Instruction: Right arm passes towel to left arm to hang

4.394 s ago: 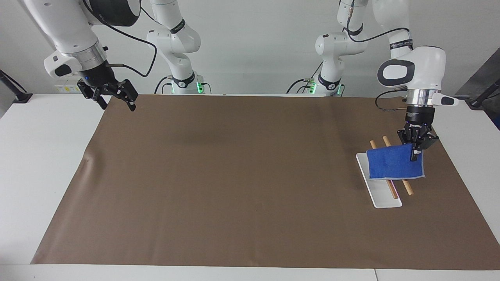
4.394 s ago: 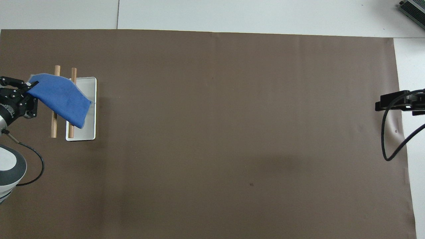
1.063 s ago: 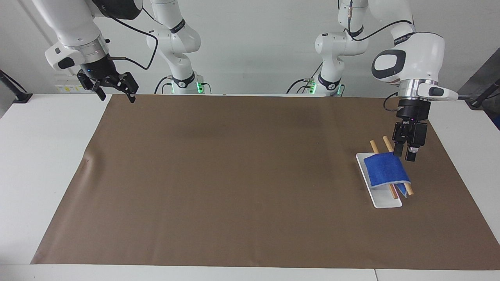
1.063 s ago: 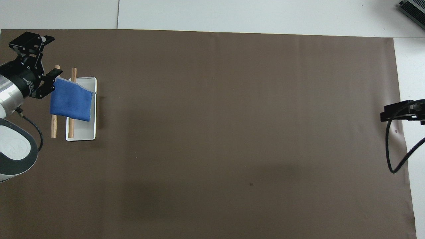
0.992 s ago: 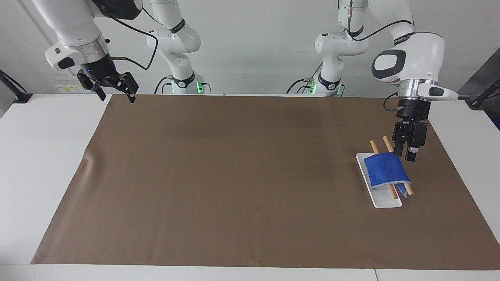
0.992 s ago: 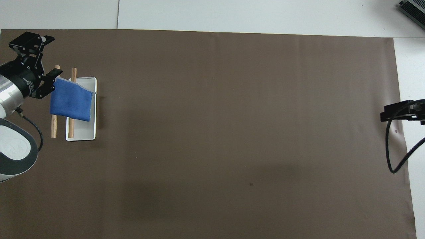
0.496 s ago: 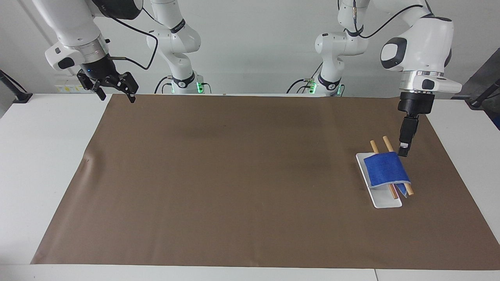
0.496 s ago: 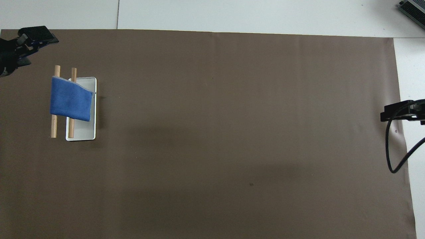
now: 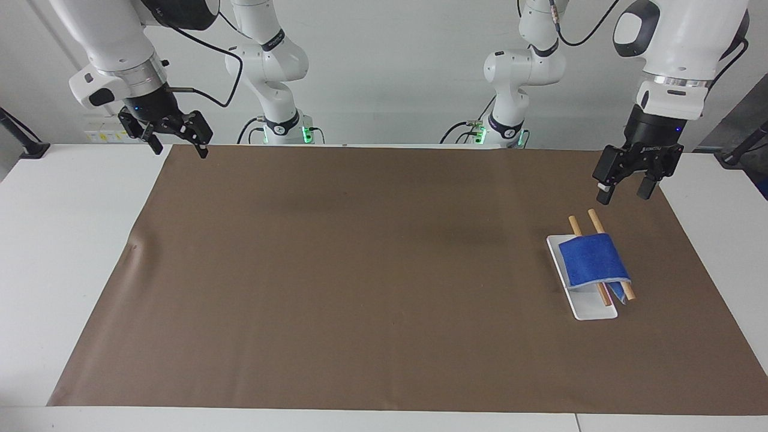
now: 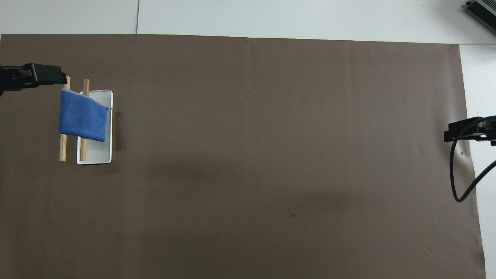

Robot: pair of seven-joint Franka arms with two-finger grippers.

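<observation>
The blue towel [image 9: 591, 261] [image 10: 82, 116] lies draped over two wooden rods [image 9: 600, 228] [image 10: 62, 149] that rest across a white tray [image 9: 591, 309] [image 10: 97, 157], toward the left arm's end of the table. No gripper touches it. My left gripper [image 9: 624, 195] hangs open and empty in the air, over the brown mat beside the rods. In the overhead view only one of its fingers [image 10: 46, 73] shows, at the frame's edge. My right gripper [image 9: 180, 155] [image 10: 463, 131] waits open and empty over the mat's corner at the right arm's end.
A brown mat [image 9: 360, 270] [image 10: 271, 135] covers most of the white table [image 9: 66, 240]. A black cable [image 10: 453, 178] loops down from the right wrist. The arms' bases [image 9: 282, 129] stand along the robots' edge.
The left gripper has let go of the towel, then risen and turned away from it over the last second. The towel stays draped on the rods. The right arm has moved slightly.
</observation>
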